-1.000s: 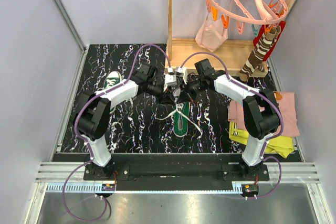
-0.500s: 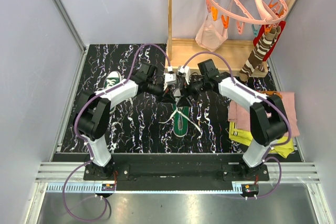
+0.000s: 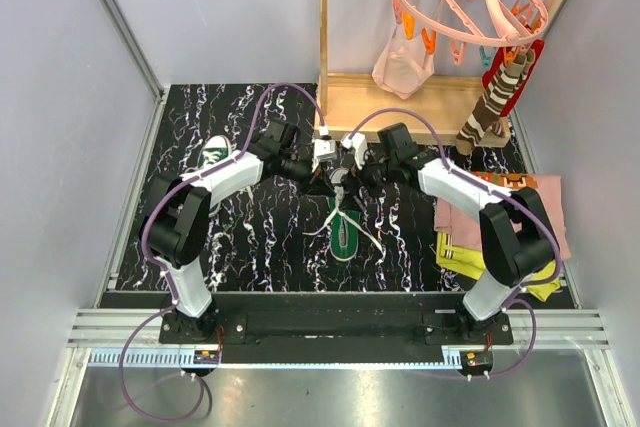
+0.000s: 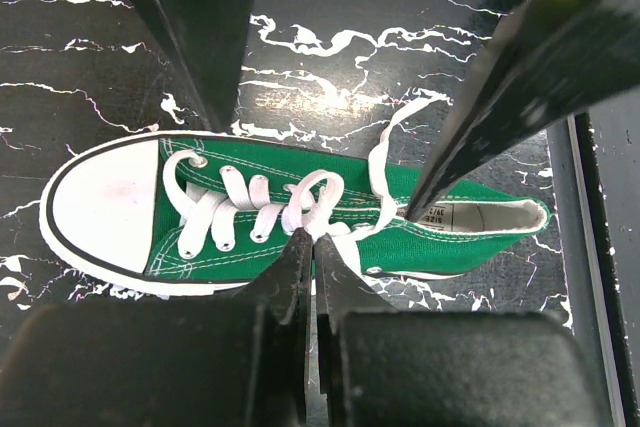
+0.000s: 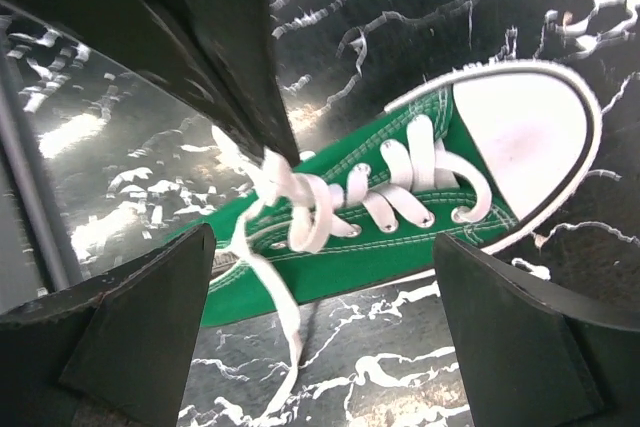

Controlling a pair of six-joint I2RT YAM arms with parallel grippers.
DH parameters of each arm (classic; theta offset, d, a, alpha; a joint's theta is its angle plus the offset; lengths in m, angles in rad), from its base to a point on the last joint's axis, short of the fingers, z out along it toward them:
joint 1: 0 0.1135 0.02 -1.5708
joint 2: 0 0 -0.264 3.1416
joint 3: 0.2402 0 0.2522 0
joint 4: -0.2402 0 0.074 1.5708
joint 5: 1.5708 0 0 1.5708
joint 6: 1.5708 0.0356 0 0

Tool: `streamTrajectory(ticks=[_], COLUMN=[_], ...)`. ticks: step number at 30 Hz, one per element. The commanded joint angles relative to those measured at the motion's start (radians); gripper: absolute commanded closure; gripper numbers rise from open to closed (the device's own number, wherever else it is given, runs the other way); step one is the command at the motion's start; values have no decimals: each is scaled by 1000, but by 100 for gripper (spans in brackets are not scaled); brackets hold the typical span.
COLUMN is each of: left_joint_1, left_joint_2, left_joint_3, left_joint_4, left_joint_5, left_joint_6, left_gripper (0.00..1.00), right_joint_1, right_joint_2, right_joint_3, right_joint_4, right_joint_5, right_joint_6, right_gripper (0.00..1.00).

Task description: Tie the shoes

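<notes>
Around centre shoe (image 3: 345, 227): my left gripper (image 4: 312, 239), clamped on a lace (image 4: 322, 217), and my wide-apart right gripper (image 5: 322, 242) crowd 12 o'clock, wooden rack (image 3: 400, 97) beyond. At 3, cloth pile (image 3: 500, 232). Open passage over table (image 3: 260, 247) at 7–9.

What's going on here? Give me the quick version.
Two robot arms are working on tying a green sneaker lying mid-table. The left arm's fingers are shut, pinching a white lace near the top eyelets. The right arm's fingers are spread wide above the same shoe, holding nothing. No bow is formed yet, and the lace ends trail loose on the table. The second sneaker lies untouched off to the left.
</notes>
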Motion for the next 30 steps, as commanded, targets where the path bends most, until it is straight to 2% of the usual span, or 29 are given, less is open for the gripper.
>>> streamTrajectory(ticks=[1,4,7,12,13,16,30], left_joint_1=[3,5,5,6,6,6,5], left_joint_2=[-15,-14,-14,-11,-11,-8,-9], left_joint_3=[6,8,8,9,11,11,8], left_joint_4=[39,39,37,37,39,39,37], left_joint_5=[35,37,34,35,35,35,37], left_joint_6=[5,3,3,2,3,3,3], left_gripper=[100,100,100,100,100,100,100], right_joint_1=[20,25,25,25,25,27,71], right_joint_2=[-49,-82,-154,-199,-192,-167,-118], right_joint_3=[-80,-124,-196,-249,-247,-221,-218], right_joint_4=[129,178,227,243,244,246,257], right_joint_5=[71,122,110,15,10,-13,7], right_joint_6=[6,6,-17,-21,-15,11,6], right_gripper=[0,0,2,26,34,44,43])
